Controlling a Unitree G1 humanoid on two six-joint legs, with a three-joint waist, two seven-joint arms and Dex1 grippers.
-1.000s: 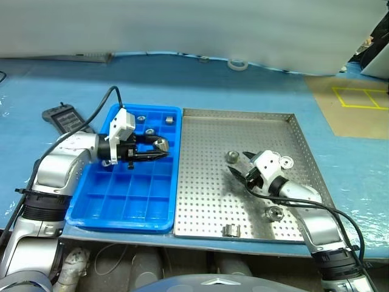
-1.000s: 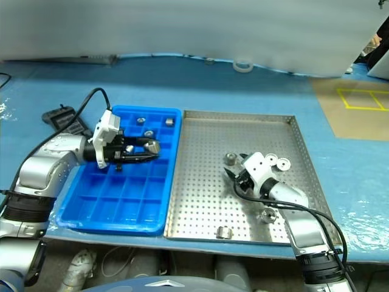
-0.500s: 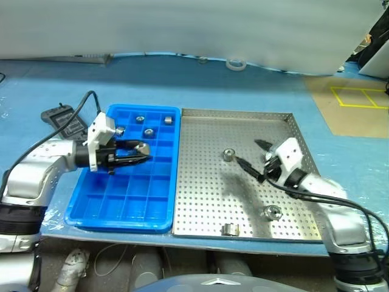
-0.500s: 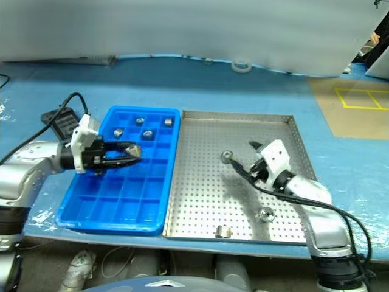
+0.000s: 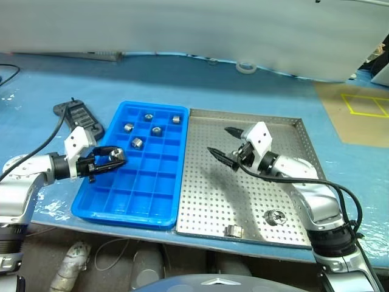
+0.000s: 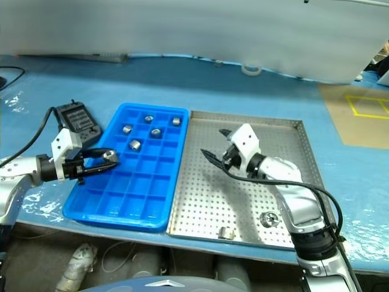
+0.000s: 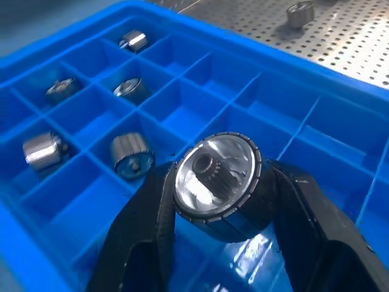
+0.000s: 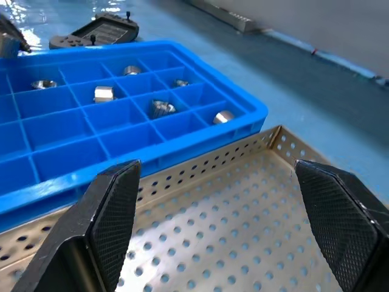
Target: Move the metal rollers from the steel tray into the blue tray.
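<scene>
Blue tabletop [image 5: 200, 85], blue tray [image 5: 118, 207] beside steel tray [image 5: 243, 201]. Mid-delivery: left gripper [image 7: 213, 182] clamped on one roller [image 7: 216, 176] over tray's left compartments; next, lower into an empty cell, release. Right gripper [image 5: 228, 146] spread wide, empty, above steel tray. Five rollers [image 5: 138, 143] binned, three [image 5: 275, 216] left on steel

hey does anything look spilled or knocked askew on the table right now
Nothing stands out. The blue plastic compartment tray and perforated steel tray sit squarely side by side, and each loose shiny metal roller lies inside one tray or the other.
</scene>
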